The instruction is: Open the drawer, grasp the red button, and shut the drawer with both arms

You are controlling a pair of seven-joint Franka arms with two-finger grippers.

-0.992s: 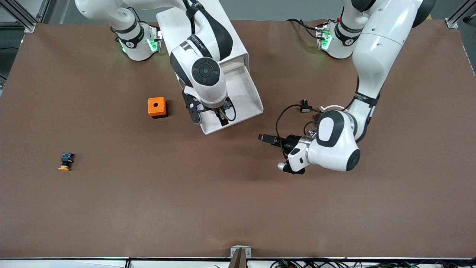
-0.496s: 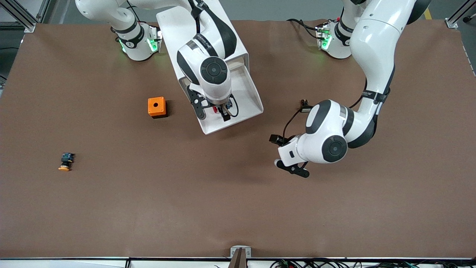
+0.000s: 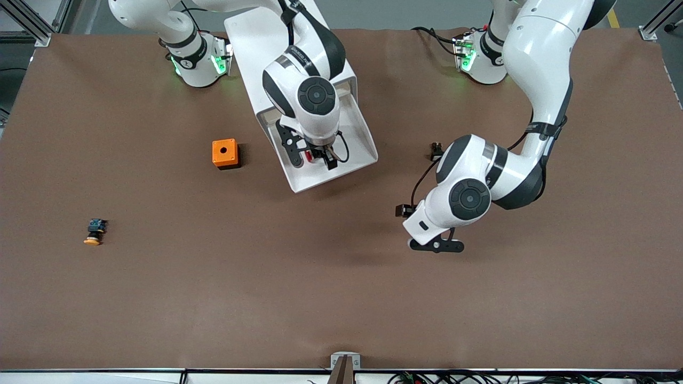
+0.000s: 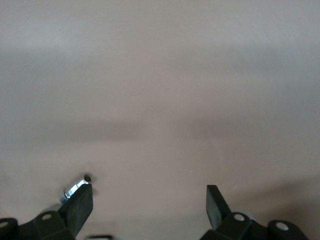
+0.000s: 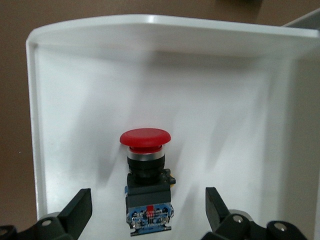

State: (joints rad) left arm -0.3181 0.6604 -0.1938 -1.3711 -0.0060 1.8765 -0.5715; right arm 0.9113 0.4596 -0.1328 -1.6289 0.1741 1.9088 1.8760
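Note:
The drawer stands pulled out of the white cabinet, toward the front camera. The red-capped button lies on its side on the drawer floor. In the right wrist view the button shows its red cap and black-and-blue body, inside the drawer's rim. My right gripper hangs open over the button, one finger on either side of its body. My left gripper is open and empty over bare brown table, toward the left arm's end.
An orange cube with a hole sits beside the drawer, toward the right arm's end. A like button with an orange-yellow cap lies nearer the front camera, at the right arm's end. The brown table spreads wide.
My right gripper has moved a little toward the cabinet, over the button. My left hand has turned from pointing aslant to pointing down and shifted toward the left arm's end.

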